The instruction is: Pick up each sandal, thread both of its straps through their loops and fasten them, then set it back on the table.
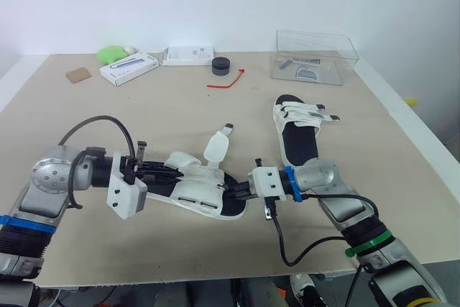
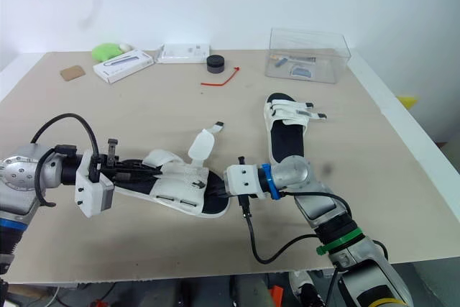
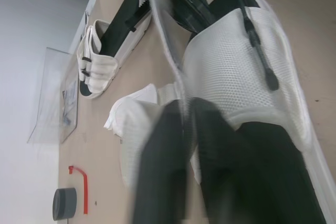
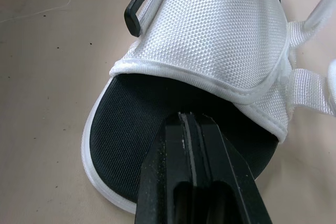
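A white sandal [image 1: 198,192] with a black footbed lies on the table near the front, between my two grippers. One of its straps [image 1: 215,147] stands open and sticks up. My left gripper [image 1: 169,172] is above the sandal's heel end, with a thin white strap pinched between its fingers [image 3: 157,171]. At the toe end my right gripper [image 1: 237,190] is shut, its tips over the black footbed [image 4: 131,124] just short of the toe band [image 4: 220,30]. A second sandal [image 1: 298,131] lies to the right with both straps across it.
At the back right stands a clear plastic box [image 1: 314,57]. Along the back lie a black puck [image 1: 221,66], a red tie [image 1: 226,80], two white boxes [image 1: 128,68], a green object [image 1: 111,53] and a brown square [image 1: 78,75]. The table's front edge is close.
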Robot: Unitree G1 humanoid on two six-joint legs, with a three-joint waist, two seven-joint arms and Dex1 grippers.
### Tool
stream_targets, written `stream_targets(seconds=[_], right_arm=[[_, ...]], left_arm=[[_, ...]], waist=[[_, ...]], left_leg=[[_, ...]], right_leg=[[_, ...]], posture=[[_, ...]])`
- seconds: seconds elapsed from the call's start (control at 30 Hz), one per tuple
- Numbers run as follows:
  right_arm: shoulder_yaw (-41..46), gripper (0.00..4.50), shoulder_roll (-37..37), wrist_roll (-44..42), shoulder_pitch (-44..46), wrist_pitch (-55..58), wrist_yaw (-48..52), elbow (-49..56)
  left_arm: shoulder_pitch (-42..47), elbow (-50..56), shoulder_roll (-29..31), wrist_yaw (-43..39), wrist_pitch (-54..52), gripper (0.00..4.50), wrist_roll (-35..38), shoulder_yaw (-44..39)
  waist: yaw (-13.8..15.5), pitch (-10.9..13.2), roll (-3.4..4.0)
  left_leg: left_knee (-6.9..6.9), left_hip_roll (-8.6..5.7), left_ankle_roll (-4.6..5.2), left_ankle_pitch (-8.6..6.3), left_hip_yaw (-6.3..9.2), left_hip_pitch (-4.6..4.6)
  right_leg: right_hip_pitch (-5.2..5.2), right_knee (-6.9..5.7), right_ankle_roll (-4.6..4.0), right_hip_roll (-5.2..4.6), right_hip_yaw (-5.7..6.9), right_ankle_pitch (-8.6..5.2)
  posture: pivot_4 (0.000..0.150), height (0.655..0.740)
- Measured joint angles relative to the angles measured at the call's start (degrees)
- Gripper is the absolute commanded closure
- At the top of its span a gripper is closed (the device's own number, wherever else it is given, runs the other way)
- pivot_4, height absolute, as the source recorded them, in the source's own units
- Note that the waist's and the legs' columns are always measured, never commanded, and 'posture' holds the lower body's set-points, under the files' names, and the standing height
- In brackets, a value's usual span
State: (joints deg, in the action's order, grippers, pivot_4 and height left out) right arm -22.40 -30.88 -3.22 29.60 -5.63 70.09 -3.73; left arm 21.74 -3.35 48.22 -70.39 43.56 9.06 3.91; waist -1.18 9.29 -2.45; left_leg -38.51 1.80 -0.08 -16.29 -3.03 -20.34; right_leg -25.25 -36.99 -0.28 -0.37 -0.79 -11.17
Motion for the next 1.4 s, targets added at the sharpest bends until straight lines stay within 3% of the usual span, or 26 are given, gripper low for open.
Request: stream_targets(seconds=[0.1,0.13,0.2,0.43,0.6,0.67,0.77,0.97,1.17,1.4], right_arm=[[0.0,4.50,0.0,0.0,0.1,-0.1,0.0,-0.2],[-0.1,4.50,0.0,0.0,0.2,-0.2,0.1,-0.4],[-0.2,4.50,0.0,0.0,0.5,-0.3,0.1,-0.7],[-0.5,4.50,0.3,0.0,1.1,-0.8,0.7,-1.8],[-0.8,4.50,0.5,0.0,1.8,-1.4,1.3,-2.8],[-0.9,4.50,0.7,0.0,2.2,-1.7,1.5,-3.5],[-1.2,4.50,1.1,0.0,2.8,-2.0,1.7,-4.5],[-1.6,4.50,1.9,-0.1,3.8,-3.2,2.3,-6.0],[-1.9,4.50,2.3,-0.1,4.6,-3.6,2.3,-7.3],[-1.9,4.50,3.8,-0.1,5.9,-3.3,1.9,-10.5]], left_arm=[[0.0,0.7,0.6,0.3,-2.7,2.08,0.4,0.0],[0.0,1.3,0.7,0.7,-4.6,2.05,0.9,0.0],[0.0,2.2,0.9,2.1,-9.3,1.02,1.7,-0.1],[-2.1,8.0,2.5,6.7,-26.4,1.02,6.6,-4.9],[-8.6,11.1,4.6,7.1,-30.5,1.02,6.7,-7.2],[-11.1,13.4,5.1,8.0,-40.8,1.02,11.1,-8.6],[-11.5,16.9,8.1,10.0,-59.9,1.02,22.6,-11.9],[-15.4,22.6,13.6,12.3,-96.0,1.02,55.1,-21.9],[-27.0,29.6,13.9,11.4,-104.1,1.02,59.8,-23.2],[-30.0,35.4,10.8,12.8,-102.6,1.02,55.3,-16.6]], waist=[[0.0,0.0,0.00],[0.0,0.0,0.00],[0.0,0.0,0.00],[-0.1,0.0,0.00],[-0.1,0.0,0.01],[-0.1,0.0,-0.06],[-0.1,0.0,-0.10],[-0.4,0.0,-0.09],[-0.6,0.0,-0.12],[-0.4,0.0,-0.11]], left_leg=[[0.00,0.00,0.00,0.00,0.00,0.00],[0.00,0.00,0.00,0.00,0.00,0.00],[-0.01,0.00,0.00,0.00,-0.02,0.03],[0.00,0.04,0.00,0.00,-0.02,0.04],[0.03,0.08,0.01,-0.01,-0.04,0.10],[0.02,0.13,0.01,0.00,-0.01,0.09],[0.01,0.20,0.02,0.01,-0.01,0.14],[0.09,0.31,0.01,0.00,0.00,0.21],[0.08,0.33,-0.06,0.03,0.06,0.26],[0.08,0.18,-0.14,0.22,0.13,0.55]], right_leg=[[0.00,0.00,0.00,0.00,0.00,0.00],[0.00,0.00,0.01,0.00,0.00,0.00],[0.01,0.00,0.03,0.01,0.00,0.01],[0.00,-0.01,0.02,0.06,0.01,0.00],[0.00,-0.01,-0.02,0.07,-0.05,-0.02],[0.00,-0.03,-0.02,0.10,0.00,-0.02],[0.00,-0.04,-0.02,0.19,0.01,-0.02],[-0.01,-0.06,-0.15,0.28,-0.01,-0.10],[-0.01,-0.13,-0.50,0.30,0.02,-0.24],[0.08,-0.14,-0.63,0.47,-0.18,-0.04]], posture=[[0.150,0.7400],[0.150,0.7400],[0.150,0.7400],[0.150,0.7400],[0.150,0.7400],[0.150,0.7400],[0.150,0.7400],[0.150,0.7400],[0.150,0.7400],[0.150,0.7400]])
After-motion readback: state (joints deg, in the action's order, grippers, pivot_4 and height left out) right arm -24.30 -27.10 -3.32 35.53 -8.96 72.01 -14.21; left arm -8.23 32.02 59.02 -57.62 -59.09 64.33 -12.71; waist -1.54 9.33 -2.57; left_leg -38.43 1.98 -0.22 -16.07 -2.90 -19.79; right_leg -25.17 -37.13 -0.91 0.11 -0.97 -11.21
